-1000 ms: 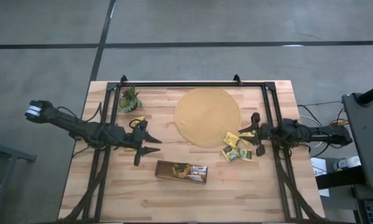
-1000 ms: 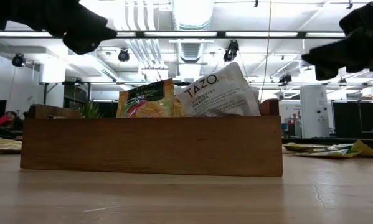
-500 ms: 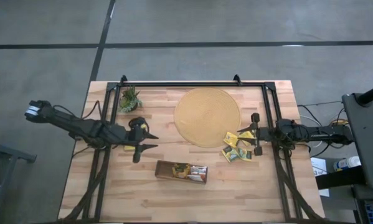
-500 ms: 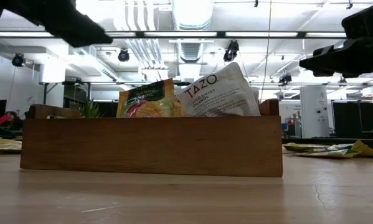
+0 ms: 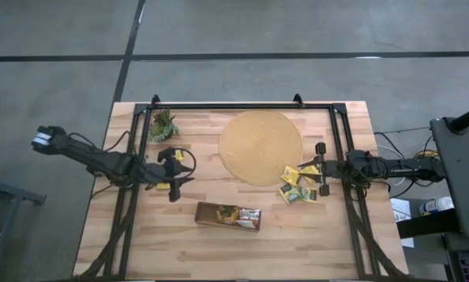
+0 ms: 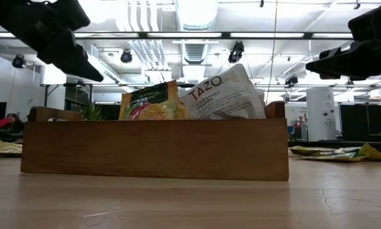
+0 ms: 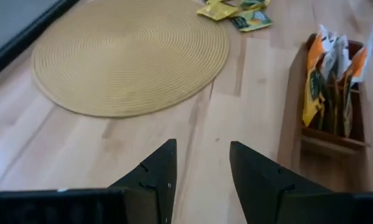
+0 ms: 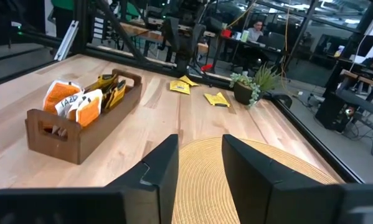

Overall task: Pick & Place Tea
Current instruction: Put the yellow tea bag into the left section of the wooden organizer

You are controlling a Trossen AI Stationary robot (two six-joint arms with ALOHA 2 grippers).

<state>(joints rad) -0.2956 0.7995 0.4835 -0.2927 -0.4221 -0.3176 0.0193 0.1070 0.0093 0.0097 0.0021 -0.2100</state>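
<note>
High view: left pincer [image 5: 176,174] over the wooden surface [image 5: 140,235], near the plant [image 5: 163,124], fingers parted, empty. Right pincer [image 5: 322,168] at the right edge, open, empty, just beside a loose pile of tea sachets [image 5: 298,186] at the round mat [image 5: 261,146] rim. More sachets standing in the brown tray [image 5: 229,216] in front.

Low view: tray wall [image 6: 155,149] close up, two sachets [image 6: 196,95] poking above it; more lying flat far right.

Left wrist view: fingers [image 7: 155,177] apart, nothing between; mat, tray with sachets [image 7: 330,81] beyond.

Right wrist view: fingers [image 8: 161,171] apart over the mat, empty; tray [image 8: 80,124] and two sachets [image 8: 198,92] by the plant.
</note>
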